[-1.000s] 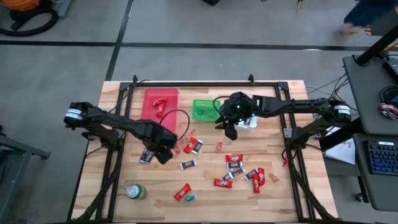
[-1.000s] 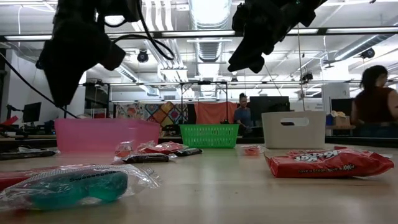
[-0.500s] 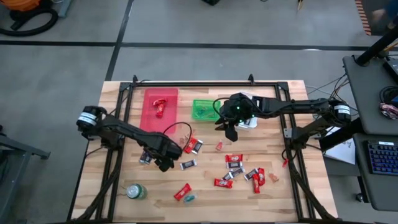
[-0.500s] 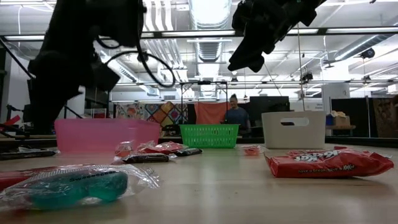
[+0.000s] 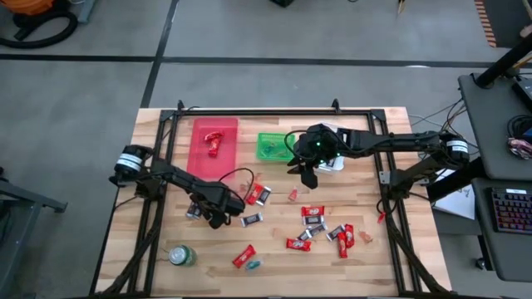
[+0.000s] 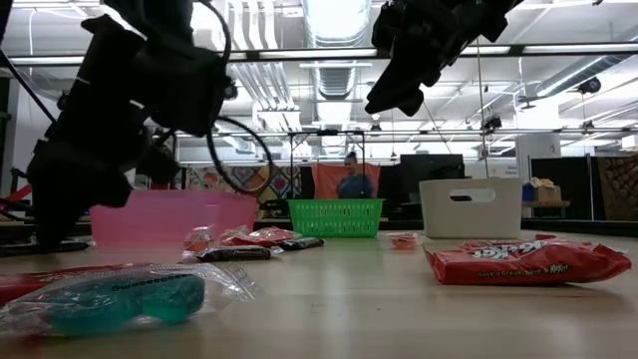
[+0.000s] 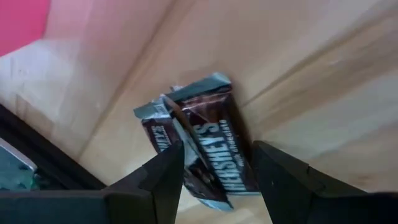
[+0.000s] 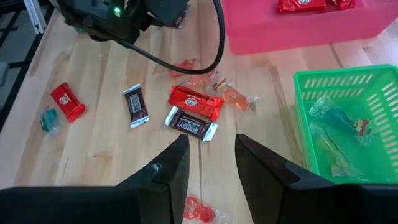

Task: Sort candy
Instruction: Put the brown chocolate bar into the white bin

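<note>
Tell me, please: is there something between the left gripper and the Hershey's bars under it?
Nothing visible. The left gripper is open, its fingers on either side of the two overlapping Hershey's bars on the wooden table, with only bare wood around them.

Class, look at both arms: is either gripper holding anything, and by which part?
Nothing is held. The left gripper stands open around two dark Hershey's bars on the table; the right gripper hangs open and empty.

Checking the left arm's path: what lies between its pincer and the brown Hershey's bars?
Nothing: in the left wrist view the open left pincer already straddles the Hershey's bars lying on the bare table.
</note>
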`<move>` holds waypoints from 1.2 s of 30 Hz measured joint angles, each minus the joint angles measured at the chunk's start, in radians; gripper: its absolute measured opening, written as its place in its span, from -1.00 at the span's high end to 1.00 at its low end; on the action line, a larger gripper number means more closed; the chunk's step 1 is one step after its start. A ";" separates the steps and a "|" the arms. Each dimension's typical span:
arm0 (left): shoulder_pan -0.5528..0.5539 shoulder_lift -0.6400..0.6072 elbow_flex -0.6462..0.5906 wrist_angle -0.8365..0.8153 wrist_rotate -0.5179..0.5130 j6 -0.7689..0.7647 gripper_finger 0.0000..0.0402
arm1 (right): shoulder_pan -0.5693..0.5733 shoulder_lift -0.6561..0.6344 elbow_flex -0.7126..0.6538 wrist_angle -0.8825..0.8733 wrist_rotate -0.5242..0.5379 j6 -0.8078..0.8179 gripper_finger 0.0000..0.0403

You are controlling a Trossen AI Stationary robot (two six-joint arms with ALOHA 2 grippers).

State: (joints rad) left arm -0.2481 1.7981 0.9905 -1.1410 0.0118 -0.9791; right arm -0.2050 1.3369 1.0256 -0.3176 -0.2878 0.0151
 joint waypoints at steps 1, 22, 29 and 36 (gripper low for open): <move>0.000 0.000 -0.010 0.007 0.000 -0.001 0.14 | 0.000 0.000 0.000 0.000 0.000 0.000 0.40; -0.007 -0.057 -0.034 0.111 -0.032 0.051 0.96 | 0.000 0.000 0.000 -0.001 0.000 -0.015 0.40; -0.016 -0.169 -0.020 0.197 -0.040 0.095 1.00 | 0.000 0.000 0.000 -0.032 0.000 -0.040 0.40; -0.048 -0.283 -0.018 0.378 -0.090 0.222 1.00 | 0.001 0.000 -0.030 -0.030 0.000 -0.042 0.40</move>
State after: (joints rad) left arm -0.2965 1.5149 0.9722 -0.7634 -0.0781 -0.7573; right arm -0.2038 1.3369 0.9952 -0.3479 -0.2878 -0.0269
